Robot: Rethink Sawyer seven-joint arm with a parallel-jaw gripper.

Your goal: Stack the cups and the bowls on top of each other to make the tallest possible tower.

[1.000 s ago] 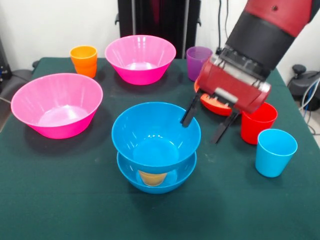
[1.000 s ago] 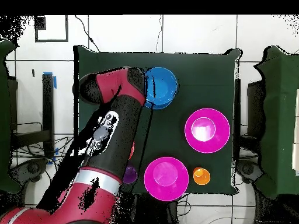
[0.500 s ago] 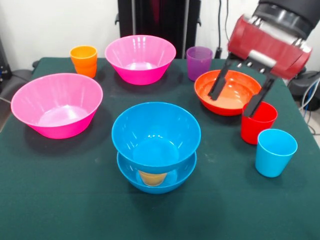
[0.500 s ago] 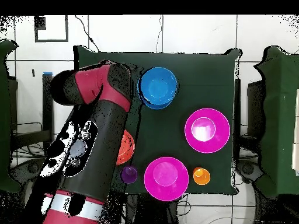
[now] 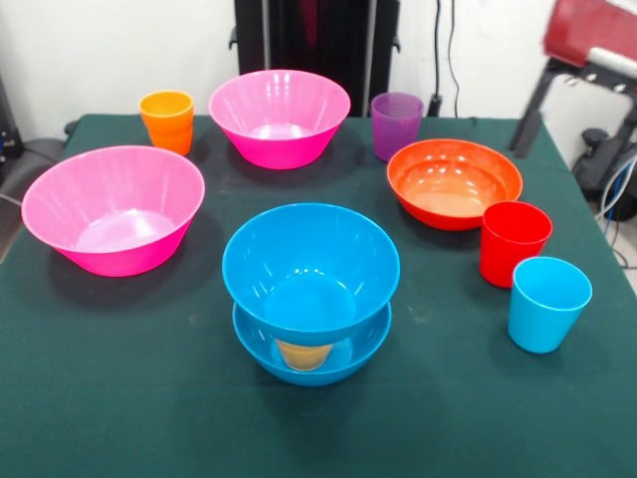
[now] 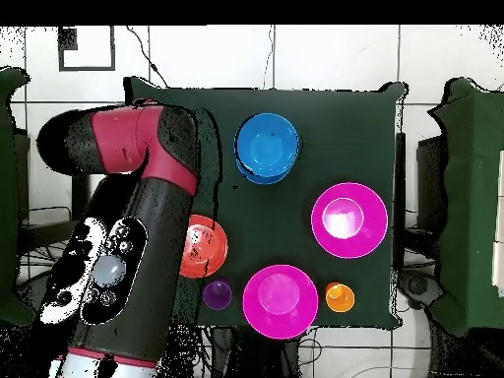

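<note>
The tower stands at the front centre: a blue bowl (image 5: pixel 311 261) (image 6: pixel 267 148) rests on a yellow cup (image 5: pixel 302 354) that sits inside a lower blue bowl (image 5: pixel 348 357). To its right are the light blue cup (image 5: pixel 548 304), the red cup (image 5: pixel 513 242) and the orange-red bowl (image 5: pixel 454 182) (image 6: pixel 205 244). Two pink bowls (image 5: pixel 112 207) (image 5: pixel 280 115), the orange cup (image 5: pixel 167 120) and the purple cup (image 5: pixel 396 124) sit further back. My gripper (image 5: pixel 567 139) hangs open and empty at the top right, above the table's right edge and well clear of the cups. Both fingers show.
In the overhead view the red and black arm (image 6: pixel 148 226) covers the table's left side and hides the red and light blue cups. The green table (image 5: pixel 119 398) has bare cloth along its front edge. Cables hang behind the table.
The gripper has left the tower's upper blue bowl, rising and swinging right past the orange-red bowl to the picture's top right corner. The bowls and cups have not moved.
</note>
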